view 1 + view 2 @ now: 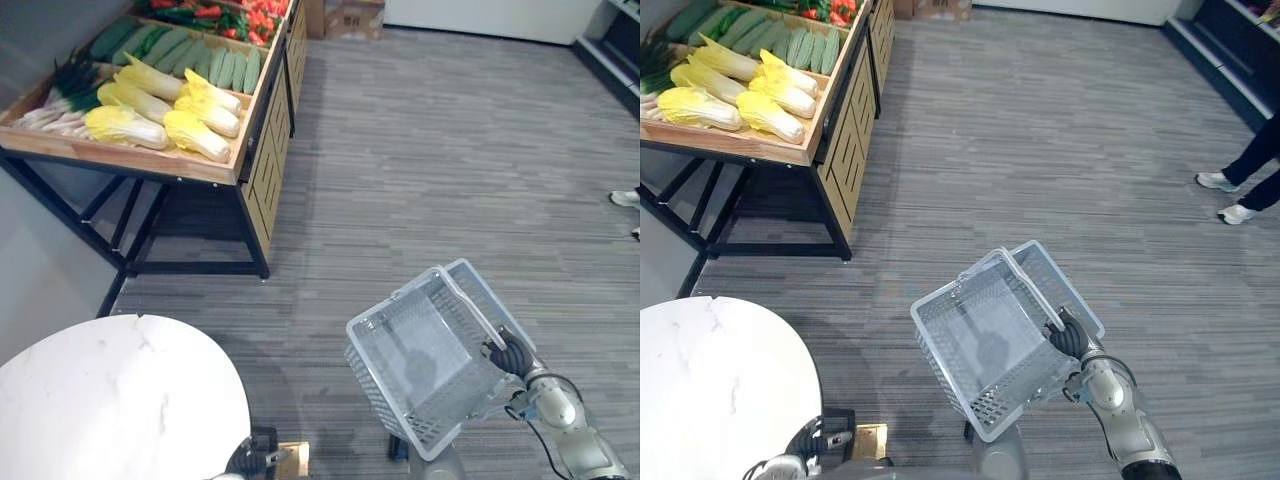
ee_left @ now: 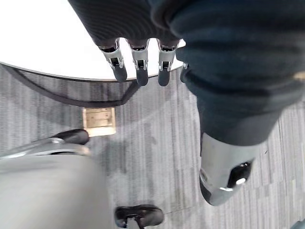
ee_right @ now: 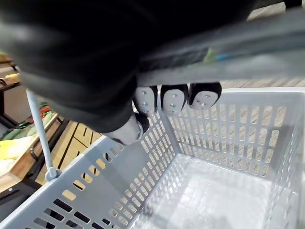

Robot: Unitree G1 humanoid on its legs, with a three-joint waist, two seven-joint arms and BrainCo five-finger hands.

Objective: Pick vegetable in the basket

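Note:
My right hand (image 1: 512, 355) is shut on the handle of a grey plastic basket (image 1: 385, 385), which hangs tilted low on the right. In the right wrist view the fingers (image 3: 174, 98) curl over the handle, and the basket (image 3: 228, 129) below them holds nothing. The vegetables lie on a wooden stand (image 1: 150, 160) at the far left: yellow cabbages (image 1: 165, 115), green cucumbers (image 1: 195, 55), red peppers (image 1: 255, 20) and leeks (image 1: 60, 95). My left hand (image 2: 138, 67) hangs low by the white table with relaxed fingers and holds nothing.
A round white marble table (image 1: 110, 400) stands at the lower left. The stand rests on a black metal frame (image 1: 255, 235) with wooden drawers on its side. A person's shoes (image 1: 1225, 195) show at the far right. Grey carpet (image 1: 430, 150) lies between the stand and the basket.

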